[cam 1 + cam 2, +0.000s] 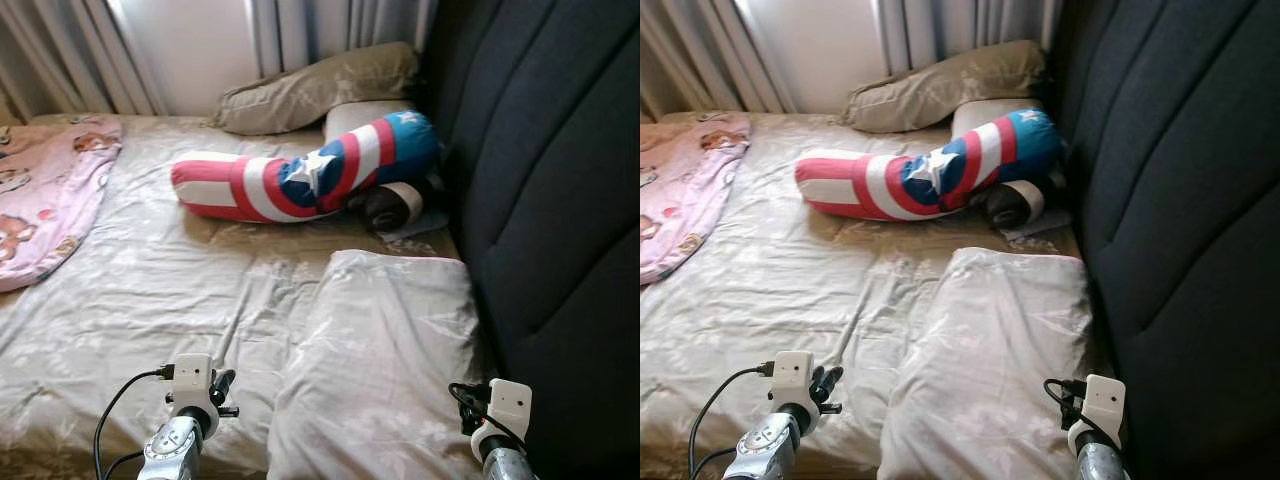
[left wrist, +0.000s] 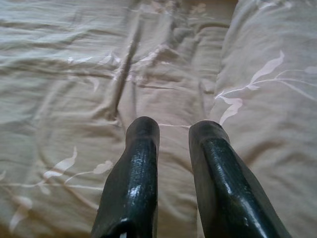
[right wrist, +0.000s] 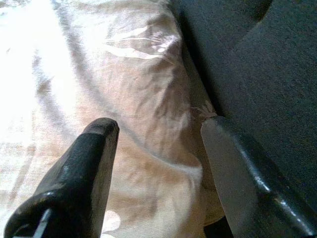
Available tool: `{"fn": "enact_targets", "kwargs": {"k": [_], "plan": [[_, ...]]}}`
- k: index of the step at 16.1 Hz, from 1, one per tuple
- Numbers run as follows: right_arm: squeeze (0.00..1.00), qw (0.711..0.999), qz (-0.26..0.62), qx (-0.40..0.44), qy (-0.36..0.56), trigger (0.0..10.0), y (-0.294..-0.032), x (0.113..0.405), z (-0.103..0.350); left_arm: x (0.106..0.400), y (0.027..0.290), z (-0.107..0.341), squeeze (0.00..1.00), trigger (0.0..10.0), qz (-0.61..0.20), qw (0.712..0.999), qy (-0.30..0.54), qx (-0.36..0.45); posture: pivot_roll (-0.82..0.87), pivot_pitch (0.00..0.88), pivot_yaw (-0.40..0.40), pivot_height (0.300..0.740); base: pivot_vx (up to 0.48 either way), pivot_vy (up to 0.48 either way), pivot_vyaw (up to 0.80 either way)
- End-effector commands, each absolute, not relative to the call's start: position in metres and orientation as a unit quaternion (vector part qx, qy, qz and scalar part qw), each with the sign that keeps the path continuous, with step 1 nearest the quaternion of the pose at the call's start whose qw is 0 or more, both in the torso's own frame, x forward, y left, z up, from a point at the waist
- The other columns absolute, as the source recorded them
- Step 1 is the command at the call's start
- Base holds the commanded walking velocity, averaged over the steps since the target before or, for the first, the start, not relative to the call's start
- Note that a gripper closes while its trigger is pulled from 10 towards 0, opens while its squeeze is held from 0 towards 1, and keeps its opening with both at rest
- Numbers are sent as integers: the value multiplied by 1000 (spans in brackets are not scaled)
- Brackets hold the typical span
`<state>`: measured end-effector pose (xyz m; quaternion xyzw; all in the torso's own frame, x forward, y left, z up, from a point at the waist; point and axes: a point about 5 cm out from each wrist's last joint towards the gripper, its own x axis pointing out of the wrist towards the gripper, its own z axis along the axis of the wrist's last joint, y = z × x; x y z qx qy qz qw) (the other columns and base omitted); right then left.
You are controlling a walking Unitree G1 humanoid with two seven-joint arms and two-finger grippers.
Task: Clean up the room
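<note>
A rumpled beige floral sheet [image 1: 150,290] covers the bed in front of me. A beige pillow [image 1: 390,340] lies near me, against the dark headboard. Farther back lies a red, white and blue star-patterned bolster [image 1: 300,180], with a dark rolled item [image 1: 395,207] tucked at its right end. A pink printed blanket [image 1: 45,200] is bunched on the left. My left gripper [image 2: 174,130] hovers low over the sheet beside the pillow's edge, fingers slightly apart and empty. My right gripper [image 3: 161,126] is wide open over the pillow's right edge, next to the headboard.
The padded dark headboard [image 1: 560,180] runs along the whole right side. A second beige pillow [image 1: 320,90] leans at the far end below grey curtains [image 1: 60,50] and a bright window. Flat sheet stretches between the pink blanket and the near pillow.
</note>
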<state>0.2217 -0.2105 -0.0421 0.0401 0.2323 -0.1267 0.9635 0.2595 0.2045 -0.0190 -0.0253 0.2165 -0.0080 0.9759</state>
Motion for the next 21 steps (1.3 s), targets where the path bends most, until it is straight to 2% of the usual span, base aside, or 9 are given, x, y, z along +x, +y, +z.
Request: {"fn": "enact_targets", "kwargs": {"k": [1,5,17,21], "plan": [[0,962,-125,43,240,10000,-209,221,-44,257,206,-21,0,10000,-9,975,223,-18,-36,33,-28,740,0,-337,0],[0,961,-121,47,243,10000,-207,222,-44,257,207,-21,0,10000,-4,974,224,-23,-37,42,-28,740,0,-79,-520],[0,960,-121,48,249,10000,-203,218,-47,257,207,-20,0,10000,-9,976,217,-28,-32,62,-25,740,0,0,0],[0,960,-119,47,250,10000,-204,219,-47,257,206,-20,0,10000,-8,975,219,-27,-32,65,-32,740,-178,0,0]]}}
